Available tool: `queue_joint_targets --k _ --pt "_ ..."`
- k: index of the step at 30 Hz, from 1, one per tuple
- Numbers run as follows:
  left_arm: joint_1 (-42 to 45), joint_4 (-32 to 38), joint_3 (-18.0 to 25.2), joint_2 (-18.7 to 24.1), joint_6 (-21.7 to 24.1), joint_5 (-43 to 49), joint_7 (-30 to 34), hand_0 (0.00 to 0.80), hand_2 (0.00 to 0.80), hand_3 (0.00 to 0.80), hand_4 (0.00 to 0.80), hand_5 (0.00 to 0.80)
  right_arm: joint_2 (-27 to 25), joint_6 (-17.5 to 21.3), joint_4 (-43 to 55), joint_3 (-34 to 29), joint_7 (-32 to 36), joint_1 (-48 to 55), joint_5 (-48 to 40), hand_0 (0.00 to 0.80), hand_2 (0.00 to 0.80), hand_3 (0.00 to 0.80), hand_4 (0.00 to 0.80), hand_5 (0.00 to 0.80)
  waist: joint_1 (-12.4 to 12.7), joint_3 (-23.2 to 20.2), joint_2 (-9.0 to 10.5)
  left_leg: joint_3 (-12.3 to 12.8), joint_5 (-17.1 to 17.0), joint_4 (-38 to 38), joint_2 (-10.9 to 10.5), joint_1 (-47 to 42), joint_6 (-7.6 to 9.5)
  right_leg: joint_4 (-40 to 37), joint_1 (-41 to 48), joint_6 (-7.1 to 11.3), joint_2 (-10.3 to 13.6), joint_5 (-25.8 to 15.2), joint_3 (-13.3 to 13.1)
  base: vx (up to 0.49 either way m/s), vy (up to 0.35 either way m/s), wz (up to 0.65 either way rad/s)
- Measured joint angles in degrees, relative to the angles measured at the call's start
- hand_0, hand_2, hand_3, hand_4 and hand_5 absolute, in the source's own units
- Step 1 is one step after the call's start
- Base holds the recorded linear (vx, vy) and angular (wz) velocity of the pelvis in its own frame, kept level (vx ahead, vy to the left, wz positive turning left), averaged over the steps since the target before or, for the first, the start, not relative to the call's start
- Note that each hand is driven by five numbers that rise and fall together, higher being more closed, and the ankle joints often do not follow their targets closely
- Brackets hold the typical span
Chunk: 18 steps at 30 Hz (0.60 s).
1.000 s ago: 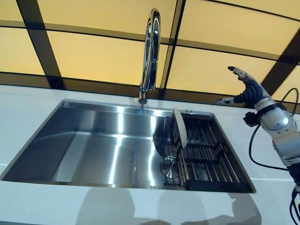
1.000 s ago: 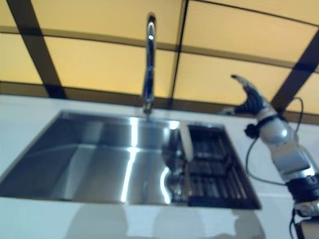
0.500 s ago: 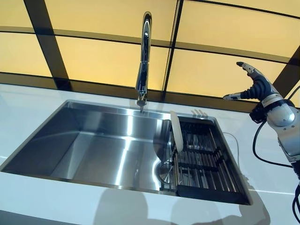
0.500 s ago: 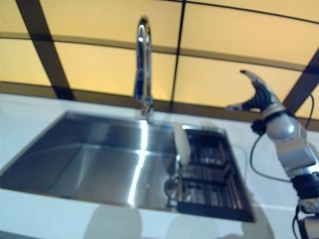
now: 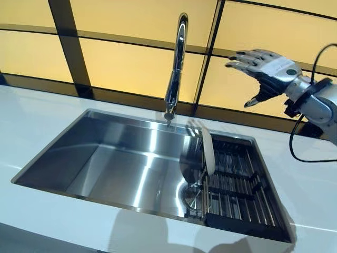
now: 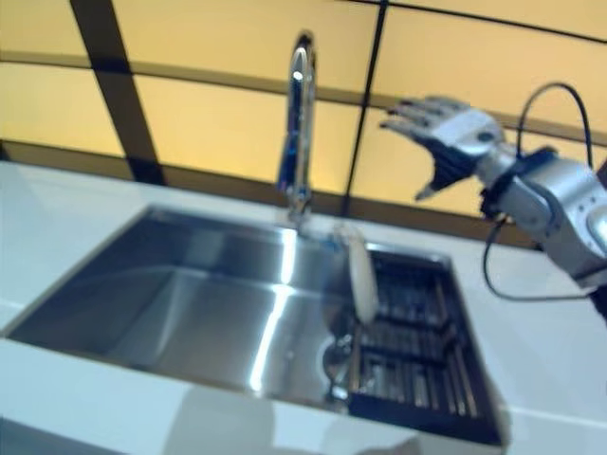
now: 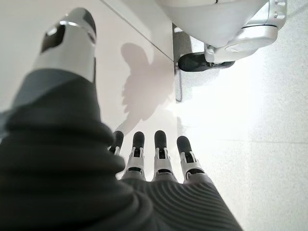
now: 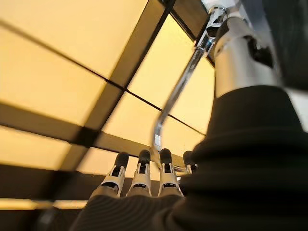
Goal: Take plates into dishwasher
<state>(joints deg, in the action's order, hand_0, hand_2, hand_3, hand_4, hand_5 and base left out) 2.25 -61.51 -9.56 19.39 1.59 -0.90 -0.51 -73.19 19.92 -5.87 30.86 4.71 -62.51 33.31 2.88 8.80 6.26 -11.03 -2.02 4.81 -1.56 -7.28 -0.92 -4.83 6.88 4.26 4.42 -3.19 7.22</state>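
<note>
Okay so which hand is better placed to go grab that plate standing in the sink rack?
Probably the right hand. It hangs open, raised above the far end of the rack where the plate stands on edge. The left hand shows only in its wrist view, pointing down at the counter's edge.

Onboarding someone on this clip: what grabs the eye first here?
The right hand, fingers spread and holding nothing, is raised in the air above the sink's right end, in front of the yellow panelled wall. Below it a single white plate stands on edge at the left side of the dark rack set in the steel sink, with the tall chrome faucet rising just behind. The left hand shows only in its wrist view, open, pointing at the counter's edge.
</note>
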Motion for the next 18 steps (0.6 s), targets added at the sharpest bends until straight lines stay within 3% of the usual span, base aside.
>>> queue_joint_targets --k 9,13,15,18 --pt "1.30 0.82 -0.59 1.70 -0.26 -0.07 -0.25 0.000 0.000 0.000 0.000 0.000 -0.61 14.48 1.14 17.81 -9.21 -16.40 13.93 0.000 0.000 0.000 0.000 0.000 1.69 -1.59 2.52 -0.11 0.23 -0.01 0.17 0.25 -0.34 0.03 0.08 -0.18 -0.15 0.22 0.21 0.040 -0.031 0.01" --pt "1.49 2.05 -1.65 2.28 -0.17 -0.07 -0.38 0.000 0.000 0.000 0.000 0.000 0.02 18.92 1.64 22.46 -9.70 -20.44 15.52 0.000 0.000 0.000 0.000 0.000 3.30 -1.67 2.62 -0.30 0.22 -0.04 0.17 0.36 -0.37 0.02 0.12 -0.21 -0.16 0.24 0.49 0.038 -0.037 0.03" --pt "1.63 2.62 -2.78 2.70 -0.12 -0.01 -0.28 0.000 0.000 0.000 0.000 0.000 0.36 21.21 2.22 27.91 -8.30 -24.14 15.26 0.000 0.000 0.000 0.000 0.000 4.06 -1.75 2.67 -0.40 0.12 -0.10 0.24 0.76 -0.54 0.03 0.02 -0.34 -0.17 0.32 1.18 0.016 -0.027 0.14" --pt "1.97 3.02 -2.80 2.79 -0.01 -0.03 -0.22 0.000 0.000 0.000 0.000 0.000 1.31 22.16 2.05 28.86 -6.58 -24.15 13.82 0.000 0.000 0.000 0.000 0.000 5.05 -1.74 2.65 -0.38 0.03 -0.22 0.27 1.03 -0.64 0.03 0.05 -0.57 -0.20 0.47 1.68 0.011 -0.035 0.11"
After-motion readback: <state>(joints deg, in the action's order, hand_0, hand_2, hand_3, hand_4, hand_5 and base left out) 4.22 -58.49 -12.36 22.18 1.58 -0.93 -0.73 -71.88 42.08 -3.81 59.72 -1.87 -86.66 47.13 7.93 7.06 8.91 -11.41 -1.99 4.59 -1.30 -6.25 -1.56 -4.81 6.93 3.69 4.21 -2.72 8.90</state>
